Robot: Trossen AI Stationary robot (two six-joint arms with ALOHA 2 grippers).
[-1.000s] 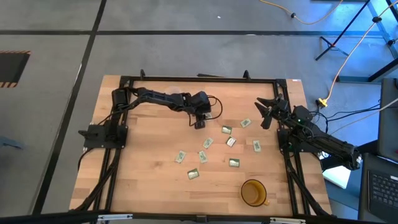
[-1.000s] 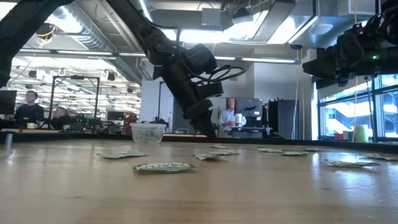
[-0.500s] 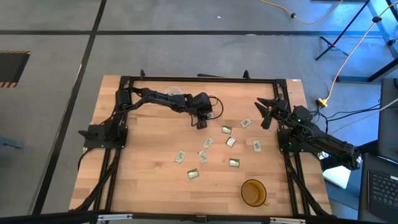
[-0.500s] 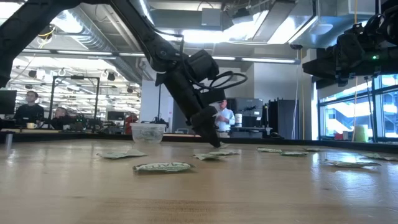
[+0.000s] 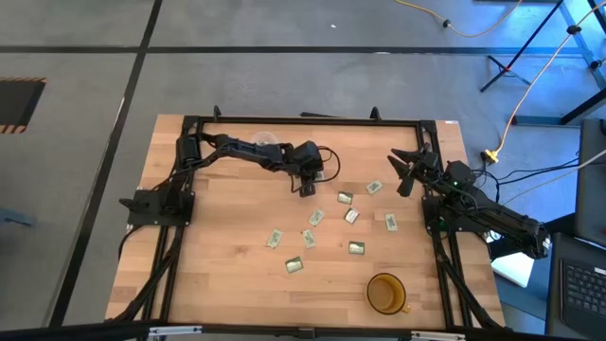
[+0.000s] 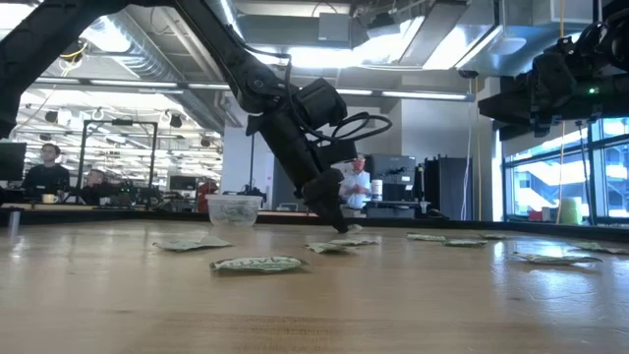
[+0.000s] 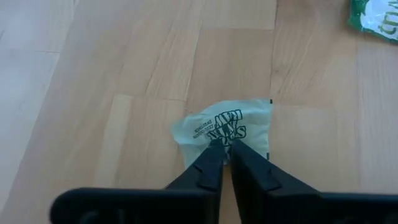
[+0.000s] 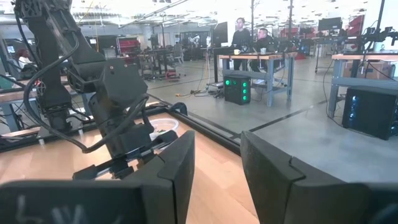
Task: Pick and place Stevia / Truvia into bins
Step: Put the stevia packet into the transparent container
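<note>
Several green-and-white Stevia sachets (image 5: 352, 216) lie flat and scattered across the middle of the table. My left gripper (image 5: 305, 189) is low over the table's far middle and shut on one sachet (image 7: 227, 127), which the high view hides under the gripper. The clear cup (image 5: 268, 140) stands on its base by the far edge, behind the left arm, and also shows in the low view (image 6: 234, 209). My right gripper (image 5: 407, 170) hovers open above the table's far right part, its fingers partly spread. My left gripper pinches the sachet by its crumpled edge (image 7: 219, 142), between the two fingertips, which come from above, slanting down. The rest of the sachet spreads flat beyond the fingertips, on or just above the wood; I cannot tell which.
An amber cup (image 5: 385, 293) stands near the table's near right corner. A black frame (image 5: 303, 120) runs along the table's far edge and sides. Bare wood lies on the near left. People stand in the room behind (image 6: 359, 187).
My left gripper has come down toward the table, most of it in the first half second. The arm's shift has uncovered the clear cup in the high view.
</note>
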